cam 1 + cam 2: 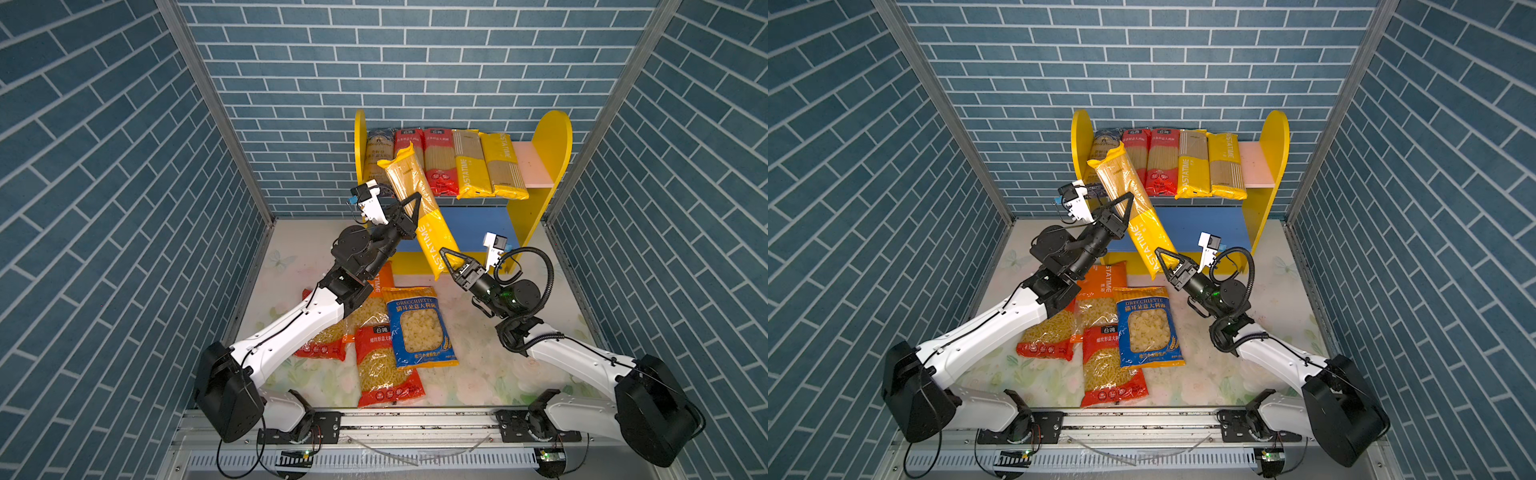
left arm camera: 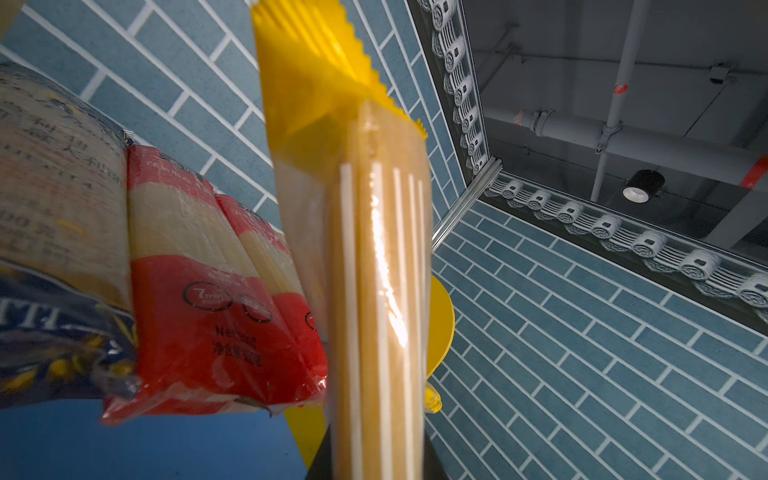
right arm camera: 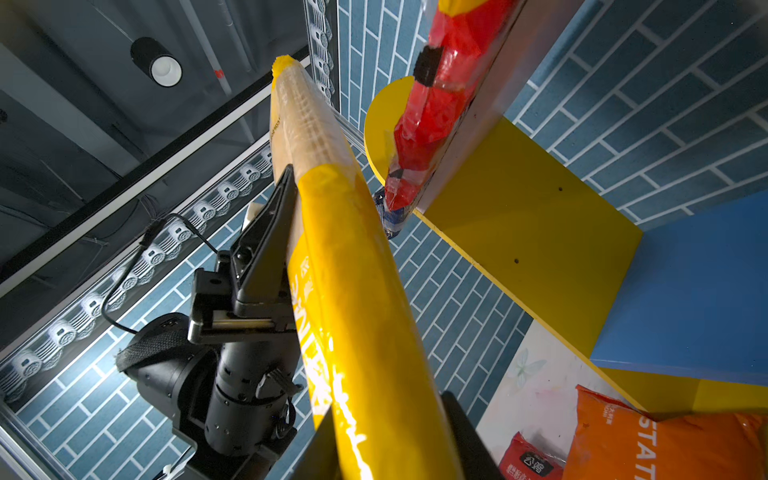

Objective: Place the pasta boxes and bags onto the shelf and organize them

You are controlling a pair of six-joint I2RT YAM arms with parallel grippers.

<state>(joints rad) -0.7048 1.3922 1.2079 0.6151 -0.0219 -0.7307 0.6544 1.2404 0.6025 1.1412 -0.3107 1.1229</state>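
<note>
**Long yellow spaghetti pack (image 1: 432, 226) held aloft before the shelf**

The yellow spaghetti pack, clear-windowed plastic printed "PASTATIME", hangs tilted in the air in front of the small two-tier wooden shelf (image 1: 548, 166) with yellow round-topped side panels. In both top views its upper end overlaps the left part of the pink upper board (image 1: 534, 166), and its lower end drops in front of the blue lower board (image 1: 478, 226).

The left gripper (image 1: 413, 203) is clamped across the pack's middle, where the clear window meets the yellow print. The right gripper (image 1: 456, 259) straddles the pack's lower end. In the right wrist view its black fingers (image 3: 469, 440) flank the pack, still closing on it.

Five long packs lie side by side on the pink board: a dark blue pack (image 1: 378, 149), two red packs (image 1: 438, 162) and two yellow packs (image 1: 469, 166). A bare stretch of pink shows at the right end.

Four wider bags lie near the arms on the floral-printed tabletop (image 1: 498, 353). An orange bag (image 1: 386, 274) and a red bag (image 1: 322, 345) sit partly under the left arm. A second red bag (image 1: 382, 370) lies nearer the front, and a blue-and-yellow bag (image 1: 419, 328) overlaps its corner.
</note>
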